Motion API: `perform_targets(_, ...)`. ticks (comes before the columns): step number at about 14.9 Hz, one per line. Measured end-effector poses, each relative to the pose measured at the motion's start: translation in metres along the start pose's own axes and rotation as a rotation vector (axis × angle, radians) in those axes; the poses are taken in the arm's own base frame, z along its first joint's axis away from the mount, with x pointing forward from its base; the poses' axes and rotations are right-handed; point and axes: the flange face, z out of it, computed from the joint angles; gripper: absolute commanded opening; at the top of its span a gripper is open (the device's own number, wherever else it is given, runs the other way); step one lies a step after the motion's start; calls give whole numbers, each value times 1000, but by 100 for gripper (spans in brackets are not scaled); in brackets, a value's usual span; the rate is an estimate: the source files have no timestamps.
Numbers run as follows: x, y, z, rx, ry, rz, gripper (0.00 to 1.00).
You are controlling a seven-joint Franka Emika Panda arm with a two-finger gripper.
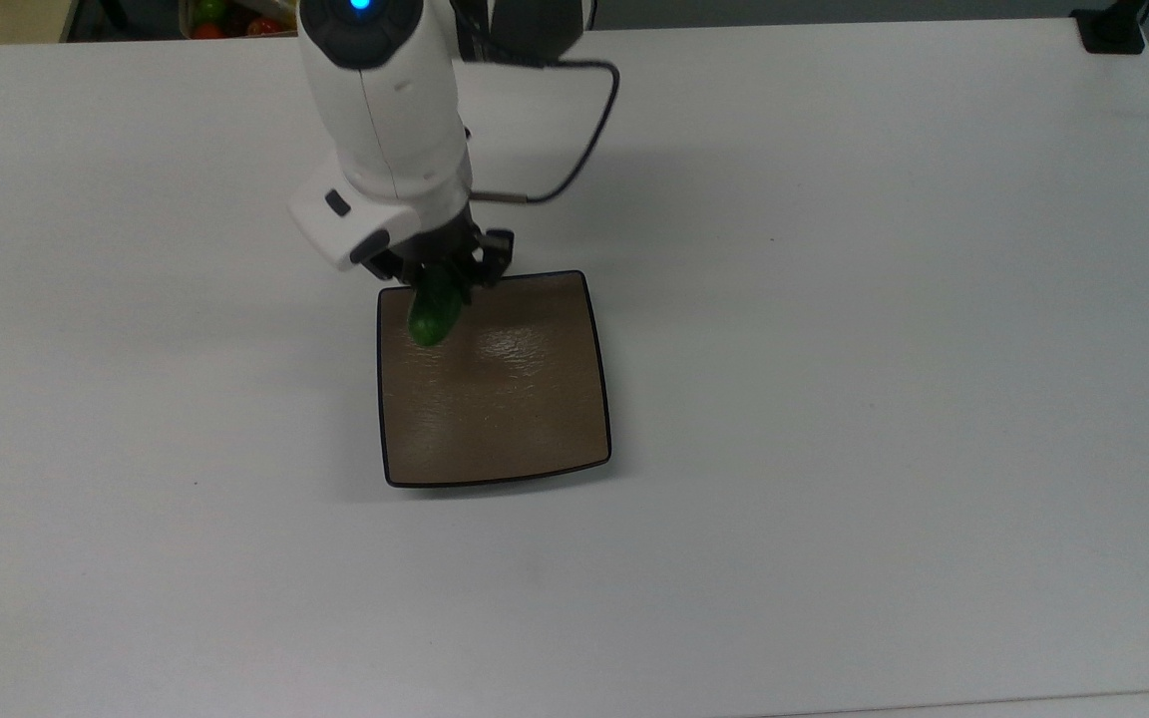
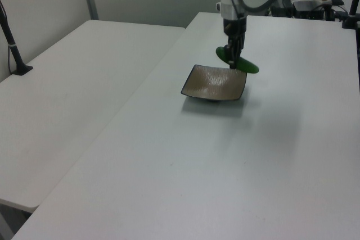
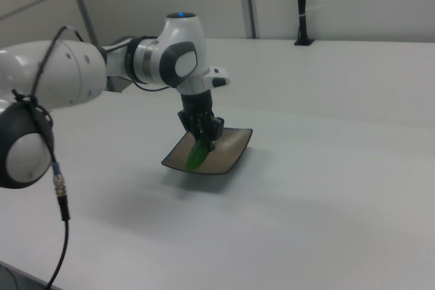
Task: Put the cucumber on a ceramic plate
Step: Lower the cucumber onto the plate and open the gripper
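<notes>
The dark green cucumber [image 1: 433,310] hangs in the air, held near its middle by my gripper [image 1: 443,273], which is shut on it. It sits over the upper left corner of the square brown ceramic plate [image 1: 510,409] in the top view. In the left view the cucumber [image 2: 244,65] sticks out both sides of the gripper [image 2: 232,62] above the plate's [image 2: 211,88] far edge. In the right view the gripper [image 3: 206,135] holds the cucumber [image 3: 198,155] tilted down, just above the plate [image 3: 228,155].
The plate rests on a wide white table [image 1: 884,349]. A black post base [image 1: 1111,30] stands at the top view's upper right corner. A second white table [image 2: 67,82] lies on the left view's left. A cable [image 1: 584,130] loops off the arm.
</notes>
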Motion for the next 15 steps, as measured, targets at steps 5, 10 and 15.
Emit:
perform_targets(5, 29, -27, 40, 30, 75, 206, 100)
perform_targets(10, 33, -24, 30, 35, 96, 232, 100)
perform_targets(15, 13, -20, -42, 28, 115, 236, 100)
